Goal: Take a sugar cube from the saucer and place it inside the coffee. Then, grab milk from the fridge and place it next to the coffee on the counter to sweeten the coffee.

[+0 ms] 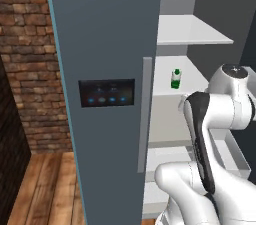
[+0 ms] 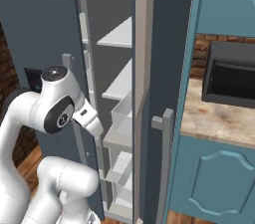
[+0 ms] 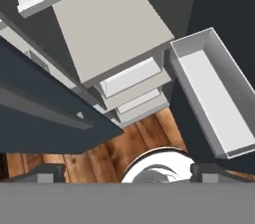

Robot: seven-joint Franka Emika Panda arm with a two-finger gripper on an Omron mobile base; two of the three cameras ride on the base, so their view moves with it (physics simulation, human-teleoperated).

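Note:
The fridge [image 1: 105,44] stands open, showing its white shelves. The milk [image 1: 175,79], a small white-and-green carton, stands upright on a middle shelf. My arm reaches in front of the open compartment, below and to the right of the carton. In the hand view my gripper [image 3: 127,174] is open with nothing between its fingertips [image 3: 46,173], and it looks down past the lower shelves to the wooden floor. A strip of the counter [image 2: 219,118] shows to the right of the fridge. The sugar cube, the saucer and the coffee are out of view.
The fridge door carries a dark touch panel [image 1: 106,93] and a long vertical handle [image 1: 145,114]. A white door bin [image 3: 209,93] hangs to the hand's right. A dark appliance [image 2: 231,81] sits on the counter above teal cabinet doors [image 2: 214,178]. A brick wall [image 1: 30,69] is at left.

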